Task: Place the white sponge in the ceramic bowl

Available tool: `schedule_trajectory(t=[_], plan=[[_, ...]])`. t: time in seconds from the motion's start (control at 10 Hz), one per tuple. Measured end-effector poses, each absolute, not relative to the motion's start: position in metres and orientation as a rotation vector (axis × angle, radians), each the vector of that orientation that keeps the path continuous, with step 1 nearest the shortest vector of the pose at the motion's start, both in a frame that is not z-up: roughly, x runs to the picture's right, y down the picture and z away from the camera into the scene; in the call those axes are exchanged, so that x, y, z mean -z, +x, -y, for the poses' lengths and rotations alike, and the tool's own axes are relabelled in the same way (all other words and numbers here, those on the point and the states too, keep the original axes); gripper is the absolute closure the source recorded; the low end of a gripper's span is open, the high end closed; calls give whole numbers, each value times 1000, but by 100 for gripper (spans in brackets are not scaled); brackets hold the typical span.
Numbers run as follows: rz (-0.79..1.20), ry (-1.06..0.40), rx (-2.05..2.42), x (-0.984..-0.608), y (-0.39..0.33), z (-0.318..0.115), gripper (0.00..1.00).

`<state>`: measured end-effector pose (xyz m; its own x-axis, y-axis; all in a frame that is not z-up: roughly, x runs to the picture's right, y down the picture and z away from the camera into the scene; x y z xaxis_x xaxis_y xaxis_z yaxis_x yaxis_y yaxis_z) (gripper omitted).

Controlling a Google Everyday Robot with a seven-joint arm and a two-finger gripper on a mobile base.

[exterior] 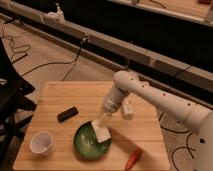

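Note:
The white sponge hangs tilted over the right half of the ceramic bowl, a glossy green dish near the front of the wooden table. My gripper reaches down from the white arm directly above the sponge and is shut on its upper end. I cannot tell whether the sponge's lower end touches the bowl's inside.
A white bottle lies just right of the arm. A black bar lies left of the bowl, a white cup stands at the front left, and an orange-red item lies at the front right. The wooden table ends close behind.

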<state>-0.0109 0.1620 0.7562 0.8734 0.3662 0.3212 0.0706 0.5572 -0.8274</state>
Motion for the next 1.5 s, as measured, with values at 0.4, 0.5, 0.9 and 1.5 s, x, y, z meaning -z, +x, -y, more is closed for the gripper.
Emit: schedule_trajectory(t=[0.4, 0.5, 0.9, 1.5], plan=[[506, -962, -190, -765, -21, -153, 100], [522, -968, -183, -767, -34, -153, 100], [558, -1035, -153, -774, -61, -180, 88], [567, -1121, -174, -795, -57, -211, 35]])
